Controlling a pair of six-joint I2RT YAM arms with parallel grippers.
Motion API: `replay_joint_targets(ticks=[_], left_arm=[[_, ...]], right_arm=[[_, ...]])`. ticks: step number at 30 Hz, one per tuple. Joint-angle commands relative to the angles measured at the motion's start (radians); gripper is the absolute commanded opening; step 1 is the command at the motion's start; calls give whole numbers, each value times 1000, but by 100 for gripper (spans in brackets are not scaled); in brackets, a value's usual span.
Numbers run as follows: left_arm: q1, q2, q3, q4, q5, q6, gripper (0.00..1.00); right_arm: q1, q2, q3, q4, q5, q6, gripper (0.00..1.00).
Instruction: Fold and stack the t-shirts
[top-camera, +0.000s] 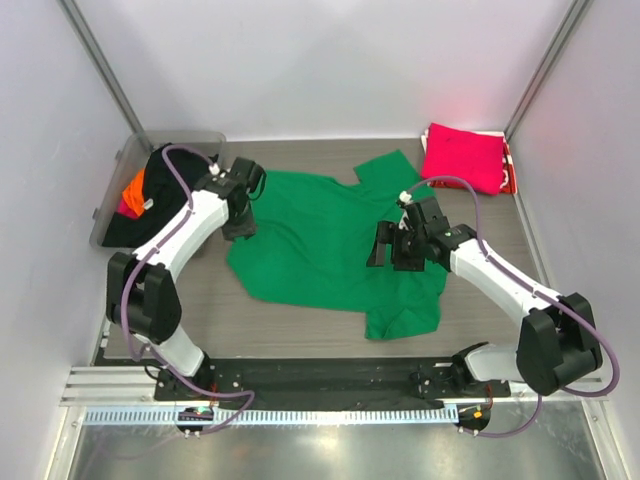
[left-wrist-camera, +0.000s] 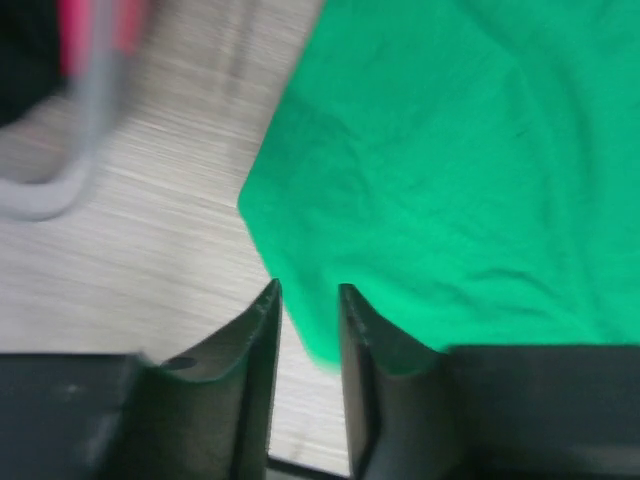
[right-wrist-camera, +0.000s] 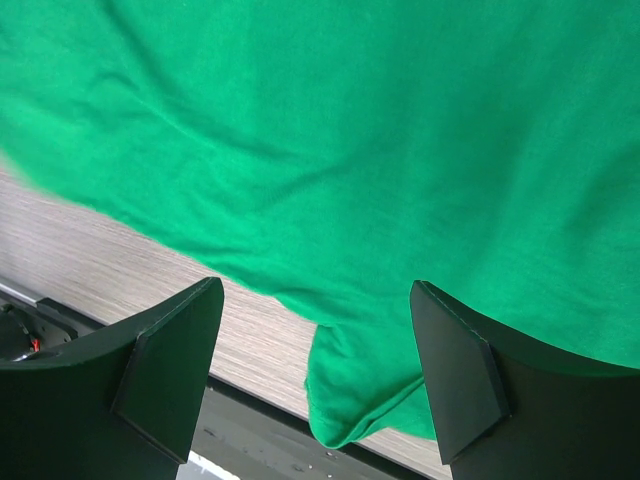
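Observation:
A bright green t-shirt (top-camera: 310, 240) lies spread and rumpled in the middle of the table. My left gripper (top-camera: 241, 228) is at its left edge. In the left wrist view the gripper (left-wrist-camera: 308, 292) has only a narrow gap, and the shirt's edge (left-wrist-camera: 450, 150) lies under the tips, not pinched. My right gripper (top-camera: 385, 248) hovers over the shirt's right part. In the right wrist view it (right-wrist-camera: 316, 290) is wide open and empty above the cloth (right-wrist-camera: 350, 130), with a folded corner (right-wrist-camera: 360, 400) below. A folded magenta-pink t-shirt (top-camera: 462, 155) lies at the back right.
A clear plastic tub (top-camera: 120, 160) stands at the back left, holding a black shirt (top-camera: 155, 200) and an orange one (top-camera: 133, 188). White walls enclose the table on three sides. A black rail (top-camera: 320, 375) runs along the near edge.

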Motion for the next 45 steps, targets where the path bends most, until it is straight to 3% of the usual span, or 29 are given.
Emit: replay_joint_targets(ticks=[1, 3, 6, 9, 13, 19, 23, 28, 31, 34, 36, 39, 41, 45], left_arm=[[-35, -22, 109, -244, -152, 85, 37], [-87, -33, 114, -246, -195, 111, 57], [-110, -44, 59, -242, -223, 70, 63], [-98, -142, -105, -127, -115, 6, 66], [-73, -248, -339, 59, 15, -63, 65], [-42, -245, -486, 339, 84, -91, 64], [-3, -198, -529, 444, 122, -123, 63], [7, -98, -530, 470, 115, -131, 53], [8, -70, -527, 473, 112, -137, 35], [7, -70, -486, 422, 103, -135, 17], [-2, -73, -408, 369, 84, -119, 12], [-39, -23, -215, 236, 60, -68, 11], [-76, 72, -92, 109, 53, -47, 11], [-157, 322, 301, -69, 58, 28, 17]], right_arm=[[1, -30, -15, 36, -12, -18, 81], [1, -16, -21, 42, -19, -14, 81], [0, -4, -18, 51, -33, -8, 81], [1, -21, -18, 50, -32, -6, 81], [1, -39, -33, 47, -33, -8, 81], [0, -38, -36, 44, -38, -6, 81], [0, -39, -33, 44, -38, -11, 81], [1, -33, -38, 35, -29, -21, 81], [0, -27, -38, 33, -26, -26, 81], [1, -19, -35, 33, -21, -29, 81], [0, -16, -30, 33, -19, -32, 81], [1, -10, -27, 33, -18, -35, 81], [1, -4, -28, 35, -18, -41, 81], [1, 7, -33, 33, -16, -46, 81]])
